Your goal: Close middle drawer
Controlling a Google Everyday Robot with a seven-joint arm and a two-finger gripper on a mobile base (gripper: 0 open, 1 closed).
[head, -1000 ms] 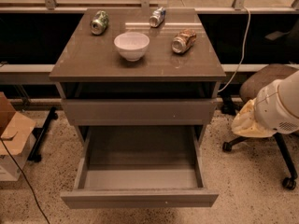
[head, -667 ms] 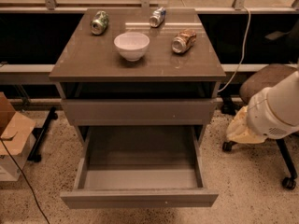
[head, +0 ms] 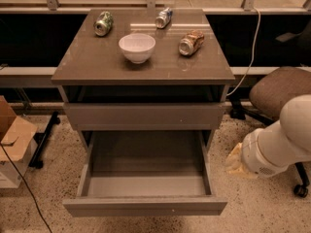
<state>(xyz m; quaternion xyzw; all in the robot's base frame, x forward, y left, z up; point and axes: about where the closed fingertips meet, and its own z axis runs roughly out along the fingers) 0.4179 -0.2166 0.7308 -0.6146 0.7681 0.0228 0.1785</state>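
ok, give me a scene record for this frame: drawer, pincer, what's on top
middle drawer: pulled far out, nothing visible inside
drawer above: front sits back near the cabinet body
pincer: low at the right of the cabinet, apart from the middle drawer, touching nothing
cabinet top: white bowl upright near centre; three cans on their sides: green can back left, blue can back centre, brown can right of the bowl
surroundings: office chair at right, cardboard box at left
task status: not yet closed

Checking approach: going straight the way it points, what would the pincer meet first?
Likely the floor beside the open middle drawer; the pincer sits low right, pointing mostly down at it. Depth unclear.
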